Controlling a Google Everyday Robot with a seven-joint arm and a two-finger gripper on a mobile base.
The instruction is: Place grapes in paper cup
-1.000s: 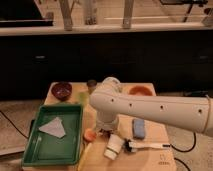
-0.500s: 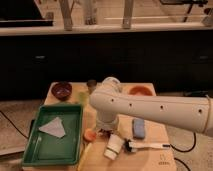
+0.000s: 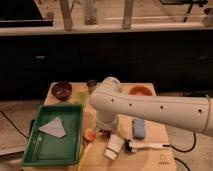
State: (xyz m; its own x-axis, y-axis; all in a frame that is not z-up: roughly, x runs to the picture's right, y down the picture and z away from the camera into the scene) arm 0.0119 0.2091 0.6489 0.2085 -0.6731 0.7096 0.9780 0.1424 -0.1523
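The white paper cup sits near the front of the wooden table and looks tilted toward the front left. My gripper points down just behind and above the cup, largely covered by my white arm, which reaches in from the right. I cannot make out any grapes; they may be hidden under the arm or in the gripper. A small orange thing lies just left of the gripper.
A green tray holding a pale sheet fills the left. A blue block and a white-handled tool lie right of the cup. A dark red bowl, a small dark cylinder and an orange dish stand at the back.
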